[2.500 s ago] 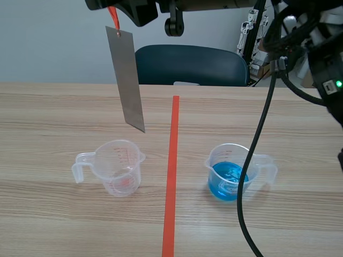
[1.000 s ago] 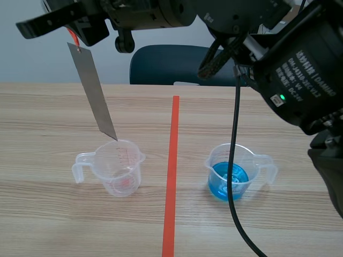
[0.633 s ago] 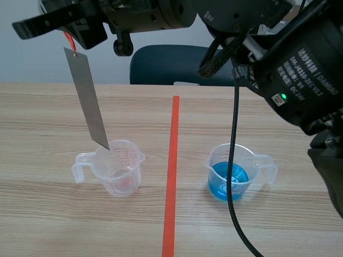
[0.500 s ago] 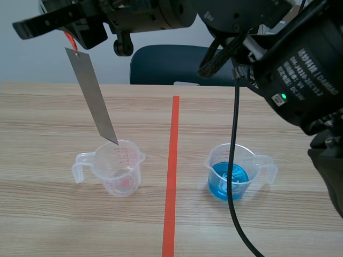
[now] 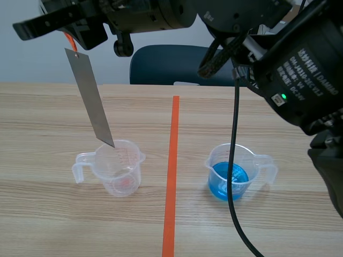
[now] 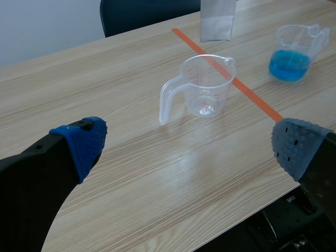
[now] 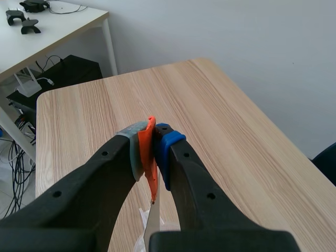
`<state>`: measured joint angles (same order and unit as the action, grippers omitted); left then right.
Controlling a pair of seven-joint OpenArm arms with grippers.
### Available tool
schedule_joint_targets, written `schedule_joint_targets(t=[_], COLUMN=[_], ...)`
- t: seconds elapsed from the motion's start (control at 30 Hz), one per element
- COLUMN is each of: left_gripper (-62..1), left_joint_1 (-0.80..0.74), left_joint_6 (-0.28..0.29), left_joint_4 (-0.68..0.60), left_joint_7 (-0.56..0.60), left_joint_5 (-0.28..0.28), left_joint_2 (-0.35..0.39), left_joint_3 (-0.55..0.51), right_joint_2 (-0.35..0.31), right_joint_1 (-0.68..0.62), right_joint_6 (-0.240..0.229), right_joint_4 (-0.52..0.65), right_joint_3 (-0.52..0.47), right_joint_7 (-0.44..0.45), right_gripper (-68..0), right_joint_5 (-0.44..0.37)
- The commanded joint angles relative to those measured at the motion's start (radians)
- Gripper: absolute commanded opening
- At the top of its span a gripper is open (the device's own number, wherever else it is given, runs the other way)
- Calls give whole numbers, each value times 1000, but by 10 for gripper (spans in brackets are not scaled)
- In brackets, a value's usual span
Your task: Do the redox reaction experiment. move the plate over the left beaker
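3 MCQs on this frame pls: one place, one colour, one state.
1. Liquid in the right beaker: A red, B blue, C green.
2. The plate: A lies flat, B stands inside the right beaker, C hangs with its tip over the left beaker's rim.
3. Left gripper: A open, B shut on the plate, C shut on nothing.
Key: 1 B, a blue pool fills its bottom. 2 C, it hangs by its orange tag, tip at that rim. 3 A, its pads stand wide apart, nothing between.

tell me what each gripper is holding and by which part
The right gripper pinches the orange tag at the top of the metal plate; the left gripper holds nothing.
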<state>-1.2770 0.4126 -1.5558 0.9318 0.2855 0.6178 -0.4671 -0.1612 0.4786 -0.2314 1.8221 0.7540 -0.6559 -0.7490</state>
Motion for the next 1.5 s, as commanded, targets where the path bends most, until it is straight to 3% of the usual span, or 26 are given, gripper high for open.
schedule_joint_targets(t=[0.0,1.47], left_gripper=[14,14], left_joint_1=[-3,-3], left_joint_6=[1,1], left_joint_4=[-14,-14], left_joint_7=[14,14], left_joint_5=[9,9], left_joint_2=[-3,-3], left_joint_3=[-6,-6], right_joint_2=[-2,-2], right_joint_1=[23,14], right_joint_6=[0,0], right_joint_4=[3,4], right_joint_3=[-8,-9], right_joint_7=[11,12], right_gripper=[-676,-676], right_joint_5=[-6,24])
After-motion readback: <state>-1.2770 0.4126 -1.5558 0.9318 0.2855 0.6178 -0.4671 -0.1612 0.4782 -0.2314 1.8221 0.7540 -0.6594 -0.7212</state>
